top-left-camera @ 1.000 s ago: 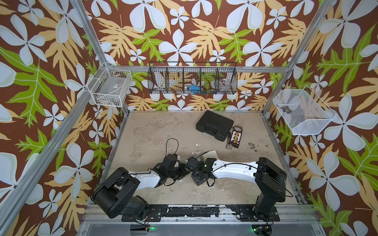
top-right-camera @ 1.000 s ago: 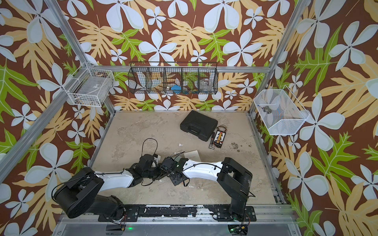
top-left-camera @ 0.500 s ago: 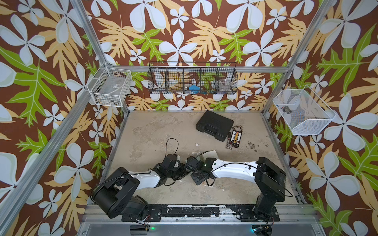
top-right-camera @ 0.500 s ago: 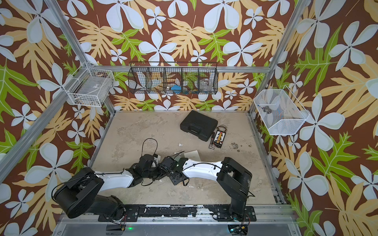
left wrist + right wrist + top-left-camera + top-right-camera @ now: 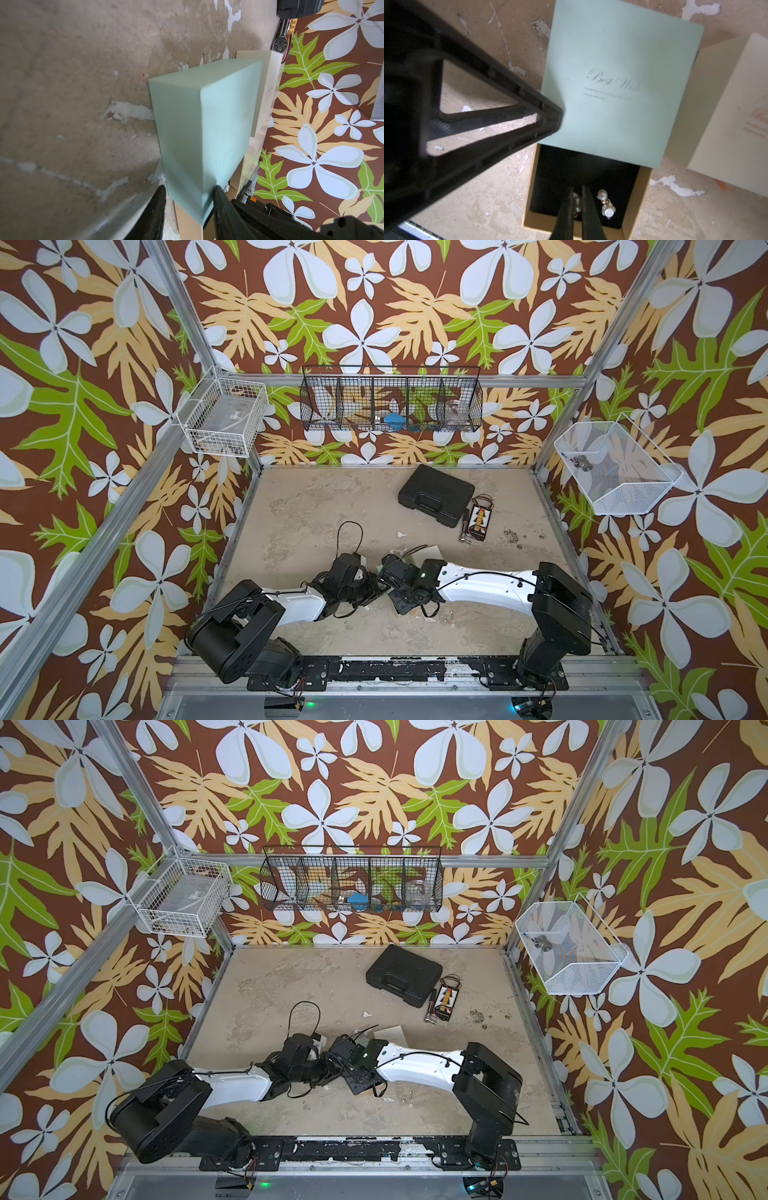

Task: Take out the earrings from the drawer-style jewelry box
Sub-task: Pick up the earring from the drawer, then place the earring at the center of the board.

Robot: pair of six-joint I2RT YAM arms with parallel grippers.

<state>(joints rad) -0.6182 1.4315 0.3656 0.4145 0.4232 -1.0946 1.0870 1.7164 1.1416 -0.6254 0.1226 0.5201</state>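
Green sleeve [image 5: 612, 83] and its drawer [image 5: 636, 199] lie toward the front edge of the counter [image 5: 311, 510], about midway between its side edges. The sleeve is held at its left edge by the left tool [image 5: 188, 193]. The drawer is pulled part way out and its black lining is exposed.

The right tool [image 5: 578, 190] is closed inside the drawer, its tips pinched on the held earring [image 5: 577, 202]; only a pearl shows between them.

Step in hand, as judged: the lift-out.
- The lift is best taken straight up and slowly, so the dangling part is not snagged on the drawer wall or the sleeve's edge.
- The pinch should be firm, since a round pearl is easily squeezed out.
- The sleeve should be pinned so the drawer is not dragged along.
- The loose earring [image 5: 606, 204], just beside the tips, should not be brushed.

Count:
- Earrings: two, one held and one loose on the lining.
- Sleeve: one.
- Drawer: one.
- Cream box [image 5: 726, 116]: one, just beside the sleeve.
- Tools: two.
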